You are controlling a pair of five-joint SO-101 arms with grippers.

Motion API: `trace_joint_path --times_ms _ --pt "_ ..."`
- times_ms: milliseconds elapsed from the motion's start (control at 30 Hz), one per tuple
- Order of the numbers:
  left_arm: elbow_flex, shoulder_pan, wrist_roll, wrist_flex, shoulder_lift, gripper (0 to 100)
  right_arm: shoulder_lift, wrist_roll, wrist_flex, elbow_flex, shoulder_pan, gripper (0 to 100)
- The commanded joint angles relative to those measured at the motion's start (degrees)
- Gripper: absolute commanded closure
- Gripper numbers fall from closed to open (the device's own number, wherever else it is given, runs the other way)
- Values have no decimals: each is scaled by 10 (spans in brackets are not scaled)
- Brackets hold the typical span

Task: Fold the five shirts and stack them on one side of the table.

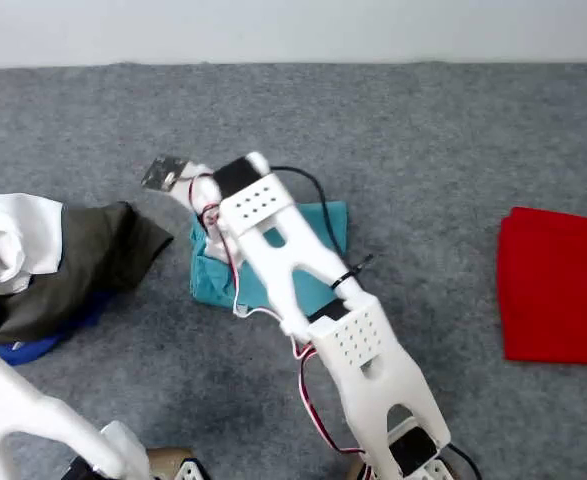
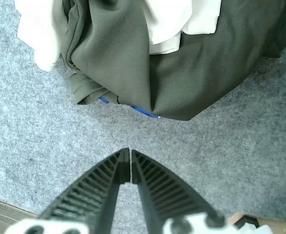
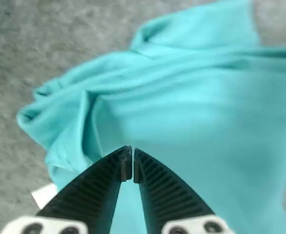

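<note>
The right gripper [image 3: 128,165] is pinched shut, holding nothing, right over the teal shirt [image 3: 196,117] in the middle of the grey table [image 1: 453,140]. The left gripper [image 2: 130,168] is shut too, near the olive shirt [image 2: 191,73] in the pile. The teal shirt looks lumpy, so a push from the shut gripper could bunch it up more.

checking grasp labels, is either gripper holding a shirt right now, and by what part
Nothing is held. The left gripper is shut over bare grey carpet; the right gripper is shut above the teal shirt, no fabric pinched.
</note>
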Motion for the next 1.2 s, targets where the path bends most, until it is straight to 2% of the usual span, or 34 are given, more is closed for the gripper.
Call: trace_joint_path --times_ms 0,133,233,433,600,733,1000,1167 --pt "-20 4 4 6 -18 982 -6 1 3 -42 -58 989" --pt "-20 4 4 6 -18 982 -12 1 19 -45 -111 989" --pt "-20 4 4 6 -18 982 -11 2 56 -95 -115 989" --pt "-20 4 4 6 -18 982 -8 4 85 -251 -36 988" --pt "-20 4 4 3 -18 982 18 4 -1 -295 43 989" --pt "-20 4 4 3 -18 982 68 4 -82 -294 72 989" --pt "-20 4 4 5 -18 982 186 4 -224 -296 43 989" --pt "-20 4 4 5 -18 982 196 4 -239 -298 22 989"
